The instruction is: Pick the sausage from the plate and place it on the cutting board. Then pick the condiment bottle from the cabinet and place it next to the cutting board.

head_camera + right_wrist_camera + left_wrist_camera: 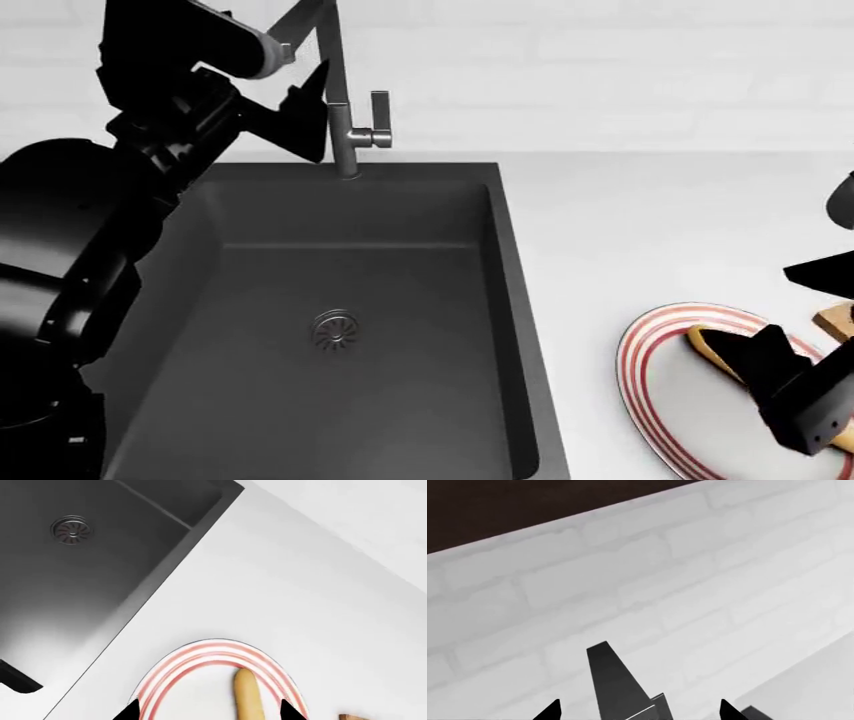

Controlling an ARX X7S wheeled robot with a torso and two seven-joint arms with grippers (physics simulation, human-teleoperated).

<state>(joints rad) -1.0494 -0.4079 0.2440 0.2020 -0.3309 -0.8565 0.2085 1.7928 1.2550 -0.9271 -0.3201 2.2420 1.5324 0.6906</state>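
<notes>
Right gripper [208,711] spread, hovering just above sausage [247,692] on plate [175,666]. Left's state unclear. Risk: closing off-centre, rolling sausage away between the fingertips.

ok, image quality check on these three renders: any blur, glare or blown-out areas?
Left wrist view: soft, the brick wall blurred, pale and low in contrast. Head view: sharp on the sink and faucet, but the countertop is near white with faint shadows. Right wrist view: fairly crisp on the sausage and plate; a bright sheen washes the countertop.
</notes>
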